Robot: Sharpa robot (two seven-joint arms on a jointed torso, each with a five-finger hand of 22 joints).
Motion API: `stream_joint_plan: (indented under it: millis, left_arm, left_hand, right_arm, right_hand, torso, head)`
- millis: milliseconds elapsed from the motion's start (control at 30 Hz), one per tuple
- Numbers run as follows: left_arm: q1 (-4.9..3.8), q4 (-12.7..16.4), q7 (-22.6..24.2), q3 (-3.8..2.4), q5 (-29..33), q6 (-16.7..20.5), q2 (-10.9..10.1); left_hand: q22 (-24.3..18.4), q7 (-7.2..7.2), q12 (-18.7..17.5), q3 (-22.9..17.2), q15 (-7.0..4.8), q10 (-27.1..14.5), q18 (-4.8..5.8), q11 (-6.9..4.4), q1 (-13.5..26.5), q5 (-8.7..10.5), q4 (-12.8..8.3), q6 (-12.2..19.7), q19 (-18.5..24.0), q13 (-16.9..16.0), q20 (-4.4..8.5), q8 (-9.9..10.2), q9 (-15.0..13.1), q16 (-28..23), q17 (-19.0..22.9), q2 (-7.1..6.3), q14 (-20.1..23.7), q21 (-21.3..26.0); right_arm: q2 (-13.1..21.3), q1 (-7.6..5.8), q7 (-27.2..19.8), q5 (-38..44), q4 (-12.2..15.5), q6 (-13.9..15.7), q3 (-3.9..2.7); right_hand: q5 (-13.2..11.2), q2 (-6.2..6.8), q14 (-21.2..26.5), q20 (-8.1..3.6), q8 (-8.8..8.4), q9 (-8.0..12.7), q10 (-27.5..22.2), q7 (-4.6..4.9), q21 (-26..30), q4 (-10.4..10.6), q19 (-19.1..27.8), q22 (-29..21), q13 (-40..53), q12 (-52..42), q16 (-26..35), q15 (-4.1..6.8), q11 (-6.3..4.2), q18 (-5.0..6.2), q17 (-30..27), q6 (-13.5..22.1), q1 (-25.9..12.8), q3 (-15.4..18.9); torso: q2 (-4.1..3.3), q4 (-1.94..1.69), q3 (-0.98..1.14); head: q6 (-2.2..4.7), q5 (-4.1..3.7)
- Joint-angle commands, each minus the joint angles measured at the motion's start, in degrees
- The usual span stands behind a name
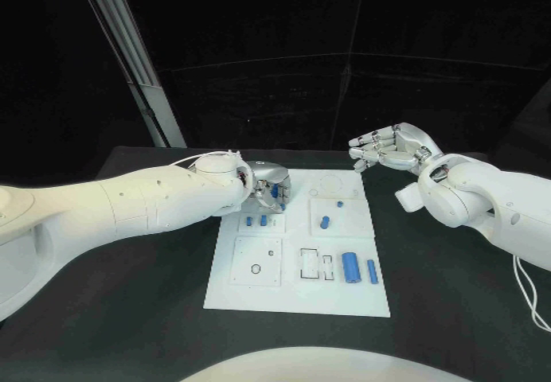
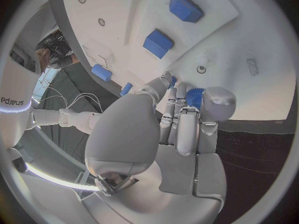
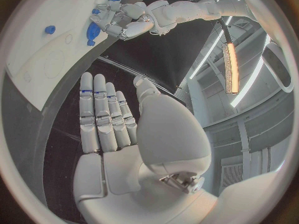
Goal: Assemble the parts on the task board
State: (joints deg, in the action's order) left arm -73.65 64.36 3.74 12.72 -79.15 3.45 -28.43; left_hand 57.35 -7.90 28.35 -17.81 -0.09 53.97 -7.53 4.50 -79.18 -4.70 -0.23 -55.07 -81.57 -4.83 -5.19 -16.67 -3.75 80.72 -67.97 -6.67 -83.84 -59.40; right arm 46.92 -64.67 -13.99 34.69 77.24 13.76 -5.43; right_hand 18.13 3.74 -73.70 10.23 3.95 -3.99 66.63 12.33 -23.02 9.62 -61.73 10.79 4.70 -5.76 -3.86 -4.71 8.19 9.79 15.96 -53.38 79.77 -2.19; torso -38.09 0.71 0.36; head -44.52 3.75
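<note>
Left hand (image 1: 267, 185) reaches over far-left corner of white rectangular task board (image 1: 298, 294), fingers curled, pinching small blue plastic part (image 2: 195, 97). Right hand (image 1: 392, 146) raised beyond board's far edge, fingers straight, apart, empty.

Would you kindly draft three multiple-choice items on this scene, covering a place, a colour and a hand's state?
1. Where is the left hand?
A. Over the task board's far left corner
B. Off the table
C. Over the board's near right corner

2. What colour are the parts on the task board?
A. Red
B. Blue
C. Green

3. How is the right hand?
A. Holding a part
B. Pressing on the board
C. Open, holding nothing

Answers: 1 A, the head view shows it there. 2 B, the pieces are blue. 3 C, its fingers are apart and empty beyond the board.
</note>
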Motion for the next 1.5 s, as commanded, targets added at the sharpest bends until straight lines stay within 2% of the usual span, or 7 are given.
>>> stream_joint_plan:
  millis: [33, 500, 633, 933, 1100, 1200, 1500]
  left_arm:
    - [-0.02, -0.02, -0.64, 0.02, -0.42, -1.75, 0.18]
    - [0.09, -0.06, -1.54, 0.02, -0.41, -3.44, 0.68]
    - [0.1, -0.22, -2.6, 0.02, -0.43, -3.51, 0.68]
    - [0.11, -0.23, -3.45, 0.02, -0.45, -3.41, 0.68]
    - [0.12, -0.06, -2.44, 0.02, -0.45, -1.93, 0.62]
    - [0.13, 0.39, -1.42, 0.01, -0.45, -0.51, 0.31]
    - [0.04, 3.09, 1.53, -0.17, 1.58, 4.82, -2.14]
  left_hand:
    - [0.15, 0.09, -0.27, -0.5, -0.33, 0.64, 0.59, -0.02, 0.21, -0.32, 0.05, -0.59, -0.35, 0.16, 0.02, 0.25, 0.01, 0.21, 0.13, 0.4, -1.7, -0.27]
    - [1.1, 0.4, -0.79, -1.72, -0.66, 2.64, 0.69, -0.43, 0.65, -0.27, 0.15, -2.19, -0.4, 0.66, 0.26, 0.7, -0.05, 0.23, 0.31, 1.17, -1.79, -1.02]
    - [1.76, 0.37, -1.4, -3.68, -0.88, 3.57, 0.79, -0.58, -0.74, -0.12, -0.82, -2.93, -0.52, 0.92, 0.44, 1.08, -0.01, 0.38, 0.15, 2.06, -1.92, -1.57]
    - [2.45, -0.02, -2.91, -6.96, -0.6, 4.03, 0.92, -0.27, -1.34, -0.07, -2.32, -3.32, -0.48, 1.08, 0.27, 2.17, 0.01, 0.5, 0.2, 2.07, -1.97, -2.04]
    - [3.22, -0.14, -3.28, -8.98, -0.64, 5.01, 1.02, -0.33, -1.91, -0.14, -3.27, -4.13, -0.61, 1.01, 0.28, 2.39, -0.05, 0.73, -0.09, 2.48, -2.09, -2.71]
    - [3.85, -0.23, -3.95, -10.45, -0.62, 5.81, 1.12, -0.31, -1.56, -0.27, -3.85, -4.69, -0.74, 1.03, 0.24, 2.79, -0.05, 0.75, 0.1, 2.26, -2.08, -3.26]
    - [4.8, -0.41, -5.03, -11.86, -0.57, 6.82, 1.24, -0.27, -0.49, -0.36, -4.35, -5.37, -0.9, 1.01, 0.26, 3.43, -0.06, 0.71, 0.46, 1.61, -2.04, -4.07]
  right_arm:
    - [-0.06, -0.11, -0.46, -0.14, 0.06, -0.38, -0.03]
    - [-0.12, -0.12, -0.47, -0.14, 0.08, -0.38, -0.04]
    - [-0.1, -0.12, -0.46, -0.14, 0.07, -0.37, -0.04]
    - [-0.11, -0.12, -0.43, -0.08, 0.08, -0.37, -0.04]
    - [-0.16, -0.12, -0.45, -0.02, 0.07, -0.37, -0.04]
    - [-0.19, -0.12, -0.49, -0.01, 0.07, -0.38, -0.04]
    - [-0.2, -0.12, -0.56, 0.0, -0.01, -0.33, -0.04]
  right_hand:
    - [0.18, -0.49, 0.43, 0.21, -0.04, -0.07, -0.56, 0.06, 0.31, -0.11, -0.02, -0.05, -0.08, -0.36, 0.02, 0.05, 0.03, 0.59, -0.07, 0.29, -0.1, 0.27]
    - [0.18, -0.49, 0.43, 0.21, -0.04, -0.07, -0.56, 0.06, 0.31, -0.11, -0.02, -0.05, -0.08, -0.36, 0.02, 0.05, 0.03, 0.59, -0.07, 0.29, -0.1, 0.27]
    - [0.18, -0.49, 0.43, 0.21, -0.04, -0.07, -0.56, 0.06, 0.31, -0.11, -0.02, -0.05, -0.08, -0.36, 0.02, 0.05, 0.03, 0.59, -0.07, 0.29, -0.1, 0.27]
    - [0.18, -0.49, 0.43, 0.21, -0.04, -0.07, -0.56, 0.06, 0.31, -0.11, -0.02, -0.05, -0.08, -0.36, 0.02, 0.05, 0.03, 0.59, -0.07, 0.29, -0.1, 0.27]
    - [0.18, -0.49, 0.43, 0.21, -0.04, -0.07, -0.56, 0.06, 0.31, -0.11, -0.02, -0.05, -0.08, -0.36, 0.02, 0.05, 0.03, 0.59, -0.07, 0.29, -0.1, 0.27]
    - [0.18, -0.49, 0.43, 0.21, -0.04, -0.07, -0.56, 0.06, 0.31, -0.11, -0.02, -0.05, -0.08, -0.36, 0.02, 0.05, 0.03, 0.59, -0.07, 0.29, -0.1, 0.27]
    - [0.18, -0.49, 0.43, 0.21, -0.04, -0.07, -0.56, 0.06, 0.31, -0.11, -0.02, -0.05, -0.08, -0.36, 0.02, 0.05, 0.03, 0.59, -0.07, 0.29, -0.1, 0.27]
  torso:
    - [-0.02, 0.02, 0.03]
    - [0.03, 0.02, 0.02]
    - [0.03, 0.01, 0.0]
    - [0.05, 0.01, 0.0]
    - [0.05, 0.01, 0.01]
    - [0.07, 0.01, 0.0]
    - [0.13, -0.07, 0.03]
  head:
    - [-0.01, -0.06]
    - [-0.07, -0.13]
    - [-0.08, -0.16]
    - [-0.06, -0.21]
    - [0.03, -0.22]
    - [0.1, -0.25]
    - [0.36, -0.35]
